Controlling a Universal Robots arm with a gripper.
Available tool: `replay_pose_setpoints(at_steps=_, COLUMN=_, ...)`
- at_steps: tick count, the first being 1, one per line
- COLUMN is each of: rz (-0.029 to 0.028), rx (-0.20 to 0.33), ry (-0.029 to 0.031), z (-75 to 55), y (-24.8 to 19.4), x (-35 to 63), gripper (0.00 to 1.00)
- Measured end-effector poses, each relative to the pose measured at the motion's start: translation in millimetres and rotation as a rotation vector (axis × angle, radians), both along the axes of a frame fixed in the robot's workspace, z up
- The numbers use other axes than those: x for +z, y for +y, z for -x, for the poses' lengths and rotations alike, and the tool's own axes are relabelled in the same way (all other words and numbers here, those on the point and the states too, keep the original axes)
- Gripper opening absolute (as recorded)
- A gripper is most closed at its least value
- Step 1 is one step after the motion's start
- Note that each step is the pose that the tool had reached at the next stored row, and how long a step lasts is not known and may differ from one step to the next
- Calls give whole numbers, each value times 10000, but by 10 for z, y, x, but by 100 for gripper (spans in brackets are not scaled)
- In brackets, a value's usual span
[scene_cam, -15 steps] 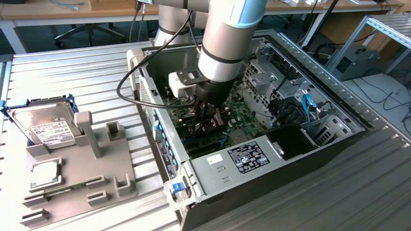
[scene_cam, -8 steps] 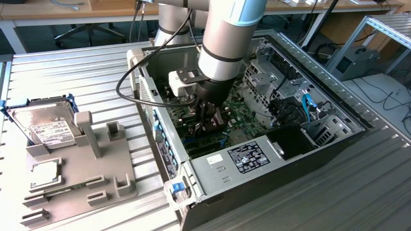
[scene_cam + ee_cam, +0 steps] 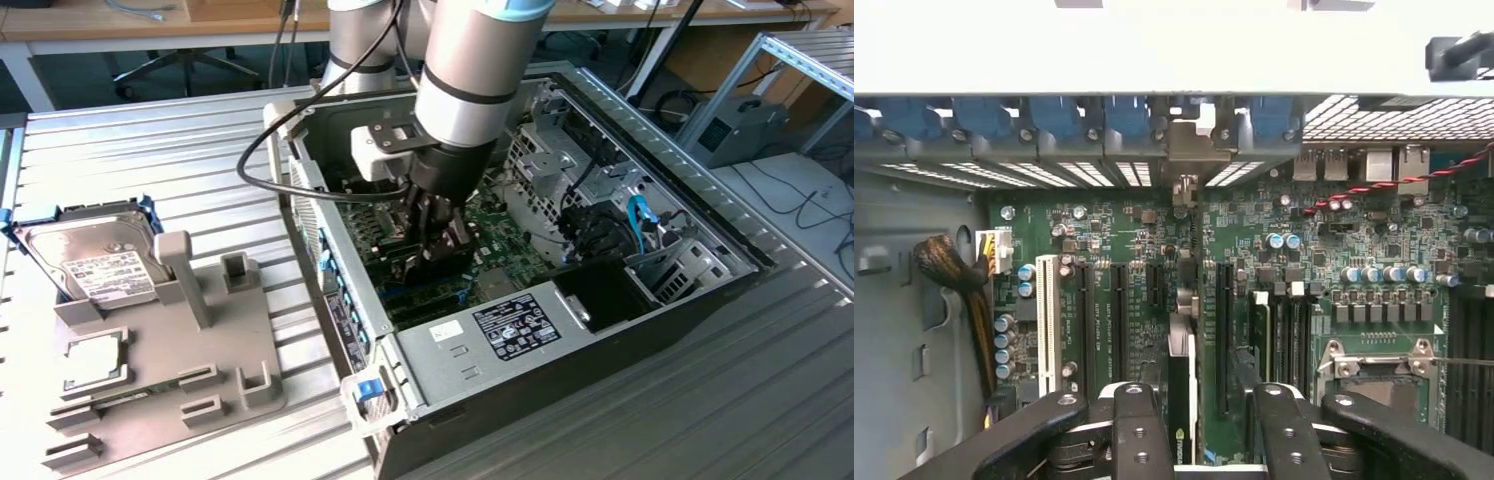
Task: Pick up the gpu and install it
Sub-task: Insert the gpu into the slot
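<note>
The gpu [image 3: 1180, 400] stands on edge in a slot of the green motherboard [image 3: 1124, 230]. Its silver bracket [image 3: 1185, 150] sits against the case's rear slot wall. My gripper [image 3: 1212, 400] hangs right over the card inside the open computer case [image 3: 694, 190]. Its black fingers [image 3: 1139, 420] stand apart on either side of the card: one lies close beside it, the other leaves a clear gap. In the exterior view the gripper [image 3: 438, 255] reaches down into the case, and the arm covers most of the card.
At the exterior view's left, a grey holder [image 3: 174, 370] carries a silver hard drive [image 3: 94, 260]. The power supply [image 3: 521, 325] fills the case's near corner. Cables [image 3: 641, 225], drive cages, a CPU socket [image 3: 1374, 365] and blue slot latches [image 3: 984, 115] crowd the interior.
</note>
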State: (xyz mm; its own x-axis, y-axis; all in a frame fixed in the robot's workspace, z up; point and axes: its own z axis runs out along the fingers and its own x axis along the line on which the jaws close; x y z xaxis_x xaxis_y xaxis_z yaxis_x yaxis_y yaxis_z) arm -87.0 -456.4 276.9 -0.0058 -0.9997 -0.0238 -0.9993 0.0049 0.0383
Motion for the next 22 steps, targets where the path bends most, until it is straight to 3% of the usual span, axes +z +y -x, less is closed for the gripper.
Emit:
replay_pose_setpoints(at_steps=7, rz=11, rx=0, ry=0, z=0, y=9, x=118, gripper=40)
replay_pose_setpoints(at_steps=13, rz=11, rx=18, ry=14, z=-49, y=41, x=129, gripper=38)
replay_pose_setpoints(at_steps=15, rz=11, rx=54, ry=48, z=-130, y=42, x=129, gripper=25)
replay_pose_setpoints(at_steps=16, rz=11, rx=68, ry=66, z=-163, y=42, x=128, gripper=25)
replay_pose_setpoints(at_steps=18, rz=12, rx=93, ry=102, z=-216, y=42, x=128, gripper=13)
replay_pose_setpoints(at_steps=22, rz=11, rx=149, ry=161, z=-331, y=43, x=128, gripper=11)
